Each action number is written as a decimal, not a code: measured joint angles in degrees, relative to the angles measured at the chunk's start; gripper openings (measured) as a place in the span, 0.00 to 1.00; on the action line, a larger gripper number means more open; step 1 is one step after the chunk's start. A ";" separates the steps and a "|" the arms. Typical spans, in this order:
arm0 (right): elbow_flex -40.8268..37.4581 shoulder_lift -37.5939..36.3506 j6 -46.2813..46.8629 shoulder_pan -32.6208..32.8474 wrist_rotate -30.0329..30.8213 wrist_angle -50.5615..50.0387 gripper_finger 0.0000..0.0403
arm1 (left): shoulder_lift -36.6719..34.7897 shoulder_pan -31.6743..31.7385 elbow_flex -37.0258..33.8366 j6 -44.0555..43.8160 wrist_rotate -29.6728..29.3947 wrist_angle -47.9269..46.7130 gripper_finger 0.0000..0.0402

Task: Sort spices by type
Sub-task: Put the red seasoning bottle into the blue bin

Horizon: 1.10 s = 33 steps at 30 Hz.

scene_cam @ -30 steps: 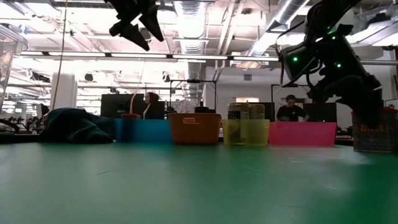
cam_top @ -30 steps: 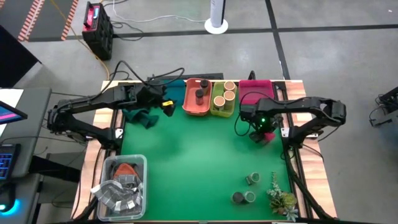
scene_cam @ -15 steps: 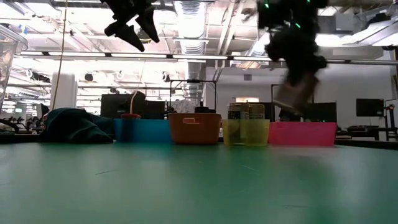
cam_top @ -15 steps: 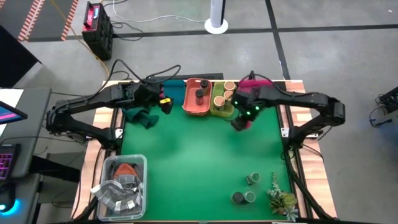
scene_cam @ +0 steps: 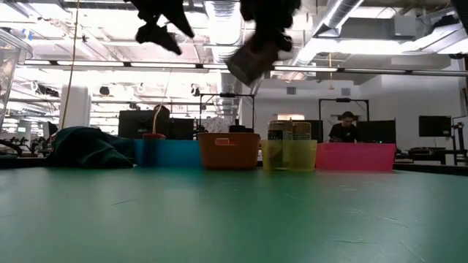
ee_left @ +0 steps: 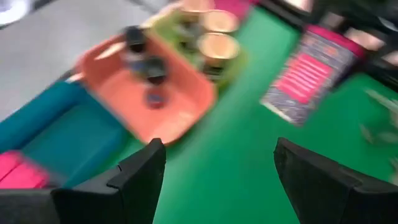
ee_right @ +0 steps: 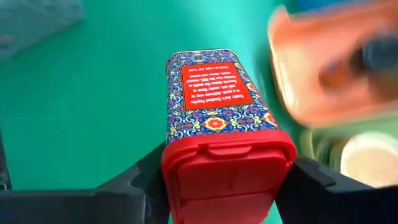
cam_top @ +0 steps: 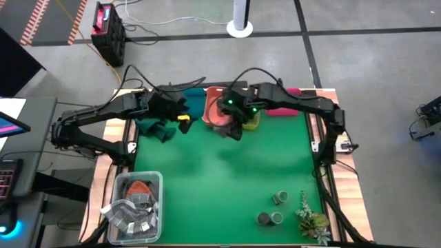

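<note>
Spice tin (ee_right: 214,102) clamped in right hand (cam_top: 234,124); orange tray (ee_left: 180,118) holds seemingly three dark-lidded jars (ee_left: 153,67).

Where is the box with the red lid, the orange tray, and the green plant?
box with the red lid (ee_right: 214,99), right wrist view, on its patterned side.
orange tray (ee_left: 180,118), left wrist view, on its bare floor.
green plant (cam_top: 311,222), high view, on its leaves.

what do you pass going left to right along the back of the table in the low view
Dark teal cloth → blue tray → orange tray → yellow-green tray → pink tray. Above them hang the left gripper, then the right gripper holding the spice box.
</note>
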 joint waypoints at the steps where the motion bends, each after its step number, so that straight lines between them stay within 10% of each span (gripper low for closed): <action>1: 2.21 0.65 -1.75 0.27 0.00 -0.11 0.60 | 0.22 -0.17 0.00 2.22 2.52 0.74 0.72; 12: 9.20 2.23 -5.90 0.94 3.25 -2.69 0.61 | 3.34 -4.87 -0.26 15.73 7.31 12.28 0.72; 33: 9.20 2.04 -9.64 4.48 3.32 -2.58 0.62 | 9.84 -6.27 -0.35 14.60 9.26 21.93 0.65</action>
